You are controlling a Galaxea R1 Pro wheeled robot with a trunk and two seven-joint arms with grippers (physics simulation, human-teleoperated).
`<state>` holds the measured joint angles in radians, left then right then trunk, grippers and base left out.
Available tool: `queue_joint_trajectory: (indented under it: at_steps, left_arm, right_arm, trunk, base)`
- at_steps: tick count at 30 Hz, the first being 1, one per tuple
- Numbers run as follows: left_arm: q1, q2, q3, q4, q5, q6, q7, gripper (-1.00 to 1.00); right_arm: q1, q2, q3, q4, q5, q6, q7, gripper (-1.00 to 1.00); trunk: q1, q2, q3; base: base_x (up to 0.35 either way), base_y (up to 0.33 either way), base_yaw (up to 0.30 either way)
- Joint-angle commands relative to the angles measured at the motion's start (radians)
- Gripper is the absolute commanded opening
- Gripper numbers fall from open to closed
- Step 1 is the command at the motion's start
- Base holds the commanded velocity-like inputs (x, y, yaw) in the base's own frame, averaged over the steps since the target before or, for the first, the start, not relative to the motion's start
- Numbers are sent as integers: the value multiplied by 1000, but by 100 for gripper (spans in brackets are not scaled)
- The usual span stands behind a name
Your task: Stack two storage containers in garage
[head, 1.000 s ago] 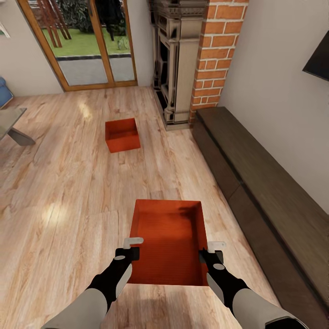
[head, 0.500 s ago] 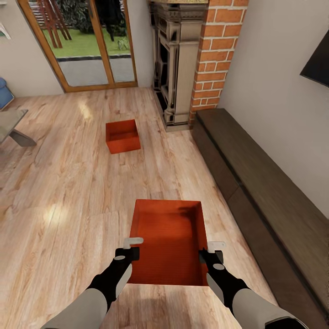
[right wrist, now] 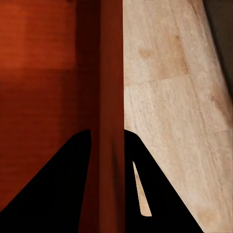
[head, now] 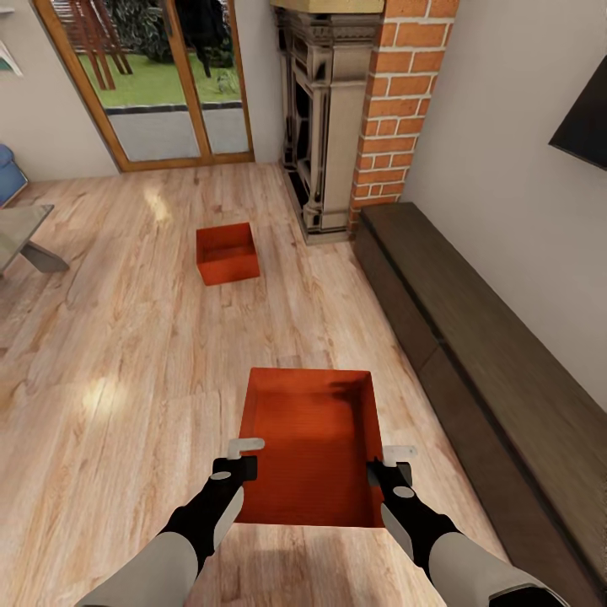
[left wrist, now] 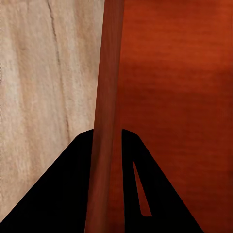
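Nearest the robot, an orange-red bin [head: 312, 443] is held out in front of it over the light plank floor [head: 110, 362], open side up, its long sides running away from the robot. The left claw [head: 244, 455] pinches the bin's left wall near the robot's end; the left wrist view shows that thin wall [left wrist: 104, 121] running up between the two dark fingers. The right claw [head: 389, 462] pinches the right wall the same way, and the right wrist view shows that wall [right wrist: 110, 97] clamped between its fingers, with ribbed bin interior on one side and planks on the other.

Farther off, the second bin [head: 227, 252] sits on the planks, well apart from the first, near the foot of the brick and stone fireplace [head: 337, 118]. A long dark cabinet [head: 472, 354] runs along the right wall. Beyond, glass doors [head: 160, 76] look onto grass.

Judging by the scene, the first bin is gripped by both claws while the robot is in the living room, so the carrying step is in hand. The next move calls for driving to the garage while keeping both pinches firm and the bin level.
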<state>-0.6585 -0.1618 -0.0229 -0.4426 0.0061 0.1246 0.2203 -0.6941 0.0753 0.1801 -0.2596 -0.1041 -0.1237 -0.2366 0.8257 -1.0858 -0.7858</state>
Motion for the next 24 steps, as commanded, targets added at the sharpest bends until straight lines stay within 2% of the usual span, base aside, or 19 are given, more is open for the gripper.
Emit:
queue_joint_trajectory:
  at_steps: [1, 24]
  left_arm:
    - [0, -1, -2, -1, 6, 6, 8, -100]
    - [0, -1, 0, -2, 6, 6, 8, -100]
  right_arm:
    - [-1, 5, 13, -1, -6, -2, 1, -100]
    - [-1, 5, 13, 0, -7, -2, -1, -100]
  trunk:
    - [-4, 7, 3]
    - [-92, 168, 75]
  base:
    - [0, 0, 0]
    - [0, 0, 0]
